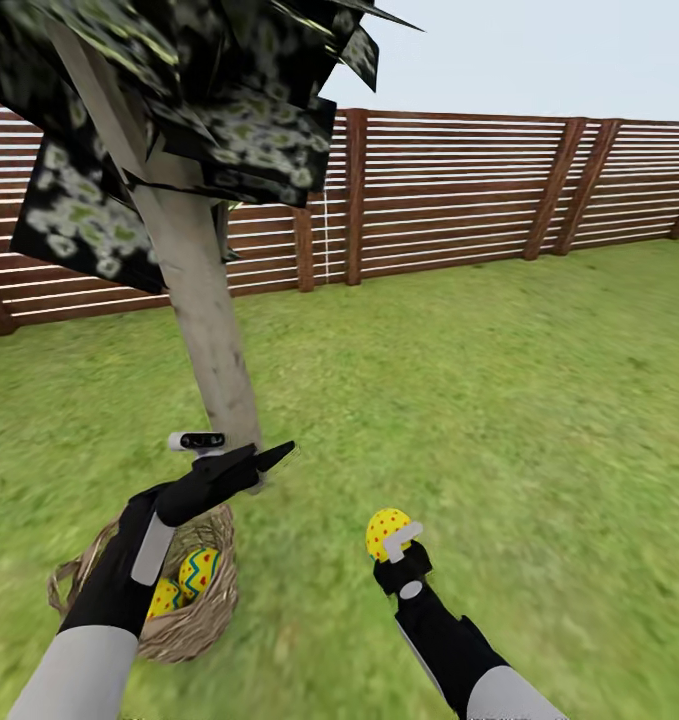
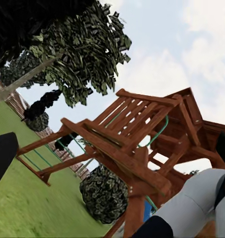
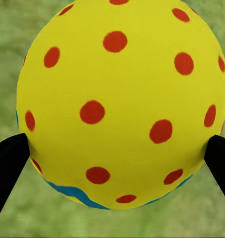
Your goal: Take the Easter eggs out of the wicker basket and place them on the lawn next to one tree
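Note:
The wicker basket (image 1: pixel 201 622) sits on the lawn (image 1: pixel 499 400) at the foot of the tree (image 1: pixel 204 320), whose pale trunk rises just behind it. Two Easter eggs (image 1: pixel 197 572) lie inside, one (image 1: pixel 164 598) partly hidden by my left arm. My left gripper (image 1: pixel 272 457) hovers open above the basket's far rim, close to the trunk, holding nothing; both black fingers show in the left wrist view. To the right of the basket, my right gripper (image 1: pixel 389 537) is shut on the third Easter egg (image 3: pixel 117 99), held above the grass.
A brown slatted fence (image 1: pixel 459 200) closes the garden behind the tree. The left wrist view looks out at a red-brown wooden playset (image 2: pixel 137 134) and a round dark bush (image 2: pixel 105 193). Open grass stretches to the right and ahead.

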Available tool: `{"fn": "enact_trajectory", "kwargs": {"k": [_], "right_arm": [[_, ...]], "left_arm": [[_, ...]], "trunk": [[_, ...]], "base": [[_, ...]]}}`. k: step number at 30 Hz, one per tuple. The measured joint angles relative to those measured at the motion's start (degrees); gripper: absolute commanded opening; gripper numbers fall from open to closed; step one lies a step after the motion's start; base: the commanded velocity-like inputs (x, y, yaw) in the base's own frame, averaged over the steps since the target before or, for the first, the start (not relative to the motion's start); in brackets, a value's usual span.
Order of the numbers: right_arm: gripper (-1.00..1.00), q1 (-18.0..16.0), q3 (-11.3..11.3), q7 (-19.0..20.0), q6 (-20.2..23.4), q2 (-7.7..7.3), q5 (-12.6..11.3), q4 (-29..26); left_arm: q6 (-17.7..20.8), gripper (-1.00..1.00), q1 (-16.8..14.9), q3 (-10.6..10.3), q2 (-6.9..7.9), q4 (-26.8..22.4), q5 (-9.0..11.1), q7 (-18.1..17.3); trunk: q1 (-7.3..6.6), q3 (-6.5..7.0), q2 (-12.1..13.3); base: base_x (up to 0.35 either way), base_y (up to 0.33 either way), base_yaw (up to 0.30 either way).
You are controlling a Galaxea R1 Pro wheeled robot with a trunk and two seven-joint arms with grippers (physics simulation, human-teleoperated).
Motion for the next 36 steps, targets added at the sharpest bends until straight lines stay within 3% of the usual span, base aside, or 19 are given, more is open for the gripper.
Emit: {"fn": "enact_trajectory", "kwargs": {"k": [4, 8, 9, 10, 11, 13, 17, 21, 31, 33, 35, 36], "right_arm": [[-1.0, -2.1, -0.03, -0.76, -4.04, 1.27, -0.03, 6.02], [-1.0, -4.9, -0.05, -0.39, -6.26, 1.85, -0.05, 10.5], [-1.0, -5.06, 0.93, -0.29, -6.33, 2.06, -0.09, 10.99], [-1.0, -5.12, 5.07, -0.19, -6.63, 2.06, -0.22, 11.31], [-1.0, -5.05, 7.62, -0.16, -7.57, 2.06, -0.32, 11.5], [-1.0, -4.68, 9.2, -0.14, -8.8, 2.06, -0.41, 11.75], [-1.0, -4.47, 10.45, 1.16, -9.26, 2.06, -0.39, 12.52], [-1.0, -4.42, 11.47, 4.09, -9.39, 2.06, -0.3, 12.47], [-1.0, -4.45, 11.2, 3.7, -10.95, 1.92, -0.27, 11.74], [-1.0, -4.45, 11.2, 3.69, -11.06, 1.92, -0.25, 11.74], [-1.0, -4.45, 11.06, 3.63, -11.13, 1.92, -0.31, 11.65], [-1.0, -4.45, 10.99, 3.62, -11.14, 1.92, -0.32, 11.35]], "left_arm": [[0.26, 1.0, 1.79, -0.1, -0.07, -7.39, 0.15, 0.0], [1.17, 1.0, 2.76, -0.08, -0.04, -10.42, 0.17, 0.0], [1.54, 1.0, 2.99, -0.08, -0.06, -10.77, 0.18, -0.01], [1.81, 1.0, 3.36, -0.08, -0.05, -11.22, 0.2, -0.01], [1.87, 1.0, 3.48, -0.08, -0.07, -11.33, 0.2, -0.01], [1.91, 1.0, 3.58, -0.08, -0.08, -11.39, 0.2, -0.01], [2.0, 1.0, 3.6, -0.09, -0.08, -11.49, 0.26, 0.0], [1.94, 1.0, 4.21, -0.08, -0.06, -12.05, 2.47, 0.0], [1.92, 1.0, 4.48, -0.2, -0.18, -12.31, 2.59, 0.01], [1.96, 1.0, 4.49, 0.07, 1.26, -13.7, 2.57, -0.01], [1.98, 1.0, 4.52, 0.51, 5.12, -15.48, 2.57, -0.01], [1.98, 1.0, 4.61, 1.71, 6.91, -15.83, 2.57, -0.01]], "trunk": [[-0.01, 0.0, 0.0], [-0.01, 0.0, 0.0], [-0.01, 0.0, 0.0], [-0.01, 0.0, 0.0], [-0.01, 0.0, 0.0], [0.0, 0.0, 0.0], [0.02, 0.0, 0.0], [0.02, 0.0, 0.0], [0.02, 0.0, 0.0], [0.02, 0.0, 0.0], [0.02, 0.0, 0.0], [0.02, 0.0, 0.0]], "base": [[0.234, -0.219, 0.293], [0.234, -0.124, 0.293], [0.238, -0.186, 0.293], [0.242, -0.206, 0.293], [0.237, -0.21, 0.293], [0.104, -0.093, 0.293], [0.013, -0.012, 0.293], [0.0, 0.0, 0.293], [0.0, 0.0, 0.179], [0.0, 0.0, 0.294], [0.0, 0.0, 0.295], [0.0, 0.0, 0.295]]}}
